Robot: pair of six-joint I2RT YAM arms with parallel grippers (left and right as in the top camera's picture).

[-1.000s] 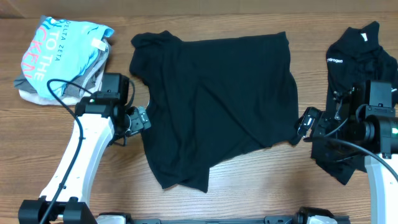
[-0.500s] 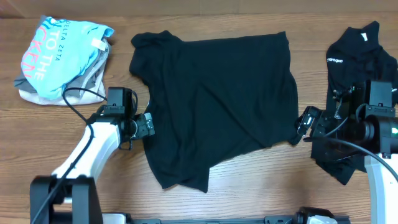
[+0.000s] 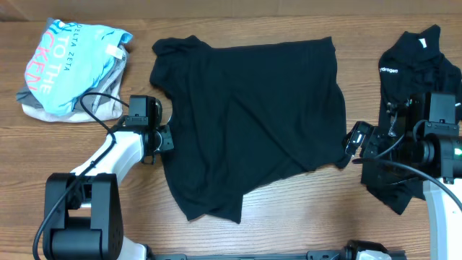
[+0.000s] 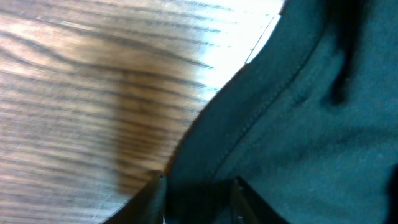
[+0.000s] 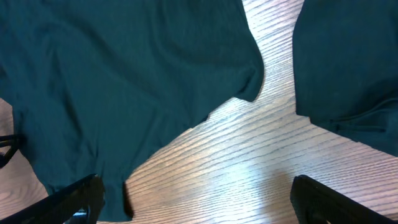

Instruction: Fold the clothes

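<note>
While black shirt (image 3: 253,108) lies crosswise, neck toward left gripper (image 3: 167,138)

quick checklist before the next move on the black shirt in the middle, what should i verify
1. Edge of the spread black shirt sits inside the left gripper: ok.
2. Firm hold by the left gripper: cannot tell.
3. The right gripper is open: ok.
4. Cloth between the right gripper's fingers: not ok, mostly bare table there.
5. The second black shirt lies apart from the spread one: ok, wood shows between them.
</note>
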